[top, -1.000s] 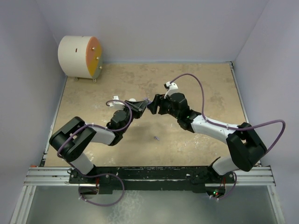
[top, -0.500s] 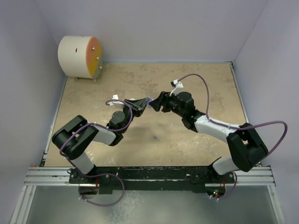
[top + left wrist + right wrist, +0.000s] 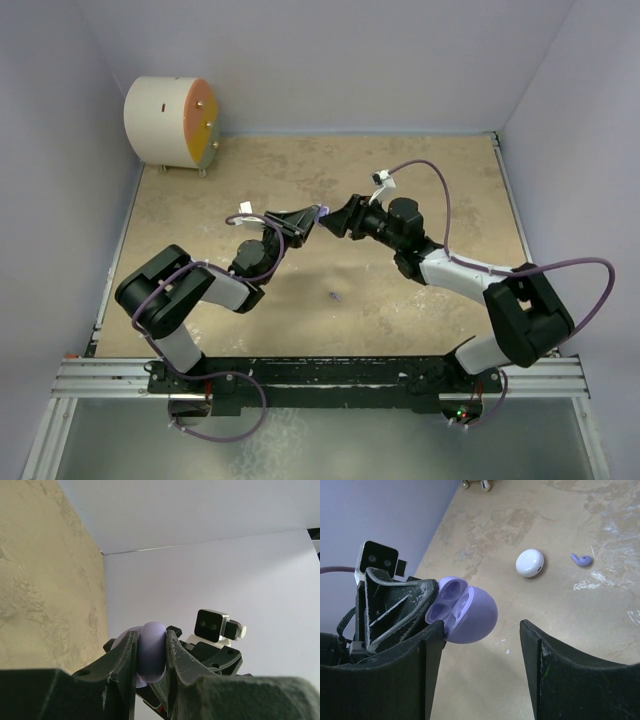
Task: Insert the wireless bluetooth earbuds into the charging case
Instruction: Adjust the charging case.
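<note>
My left gripper (image 3: 312, 215) is shut on a lilac charging case (image 3: 152, 650), held above the table. The case's lid stands open and its two sockets are empty in the right wrist view (image 3: 470, 612). My right gripper (image 3: 338, 217) is open, its jaws wide apart, right next to the case; its left finger (image 3: 427, 645) is at the case's edge. One lilac earbud (image 3: 581, 559) lies on the table beside a closed white case (image 3: 530, 562). A lilac earbud (image 3: 334, 296) shows on the table in the top view. The other earbuds are out of view.
A white drum with an orange face (image 3: 170, 122) stands at the far left corner. Grey walls close the table at the back and both sides. The right arm's cable (image 3: 440, 200) loops above its wrist.
My right gripper has risen a little, still right beside the left gripper. My left gripper has tilted up slightly with the case still in it.
</note>
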### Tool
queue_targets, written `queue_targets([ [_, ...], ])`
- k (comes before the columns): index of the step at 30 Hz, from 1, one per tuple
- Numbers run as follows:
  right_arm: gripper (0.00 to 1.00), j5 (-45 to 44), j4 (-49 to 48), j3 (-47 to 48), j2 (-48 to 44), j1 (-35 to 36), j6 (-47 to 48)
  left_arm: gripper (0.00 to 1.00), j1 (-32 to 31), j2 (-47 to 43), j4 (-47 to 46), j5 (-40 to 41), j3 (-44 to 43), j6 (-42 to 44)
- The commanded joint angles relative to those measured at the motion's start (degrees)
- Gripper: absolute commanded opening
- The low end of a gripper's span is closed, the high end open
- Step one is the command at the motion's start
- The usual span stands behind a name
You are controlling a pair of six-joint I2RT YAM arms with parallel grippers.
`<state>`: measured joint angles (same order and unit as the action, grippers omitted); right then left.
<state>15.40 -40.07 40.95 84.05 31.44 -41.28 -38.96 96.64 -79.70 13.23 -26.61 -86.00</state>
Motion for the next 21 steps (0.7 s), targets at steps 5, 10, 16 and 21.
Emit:
queue_targets([
  [5,0.62,4.9,-6.7,-1.1,0.8,-0.4,-4.0,0.00,0.3,-0.1,-6.0,-0.1,-0.5,-0.7],
  [10,0.60,5.3,-8.0,-1.6,0.9,-0.7,-5.2,0.00,0.3,-0.2,-6.3,-0.3,-0.6,-0.8],
  [16,0.58,4.9,-10.4,-3.0,0.6,-1.4,-6.9,0.00,0.2,-0.2,-6.5,-0.7,-0.5,-0.8],
  [21,0.58,5.9,-11.7,-3.1,0.9,-2.5,-7.7,0.00,0.1,-0.2,-6.6,-0.9,-0.5,-0.8],
])
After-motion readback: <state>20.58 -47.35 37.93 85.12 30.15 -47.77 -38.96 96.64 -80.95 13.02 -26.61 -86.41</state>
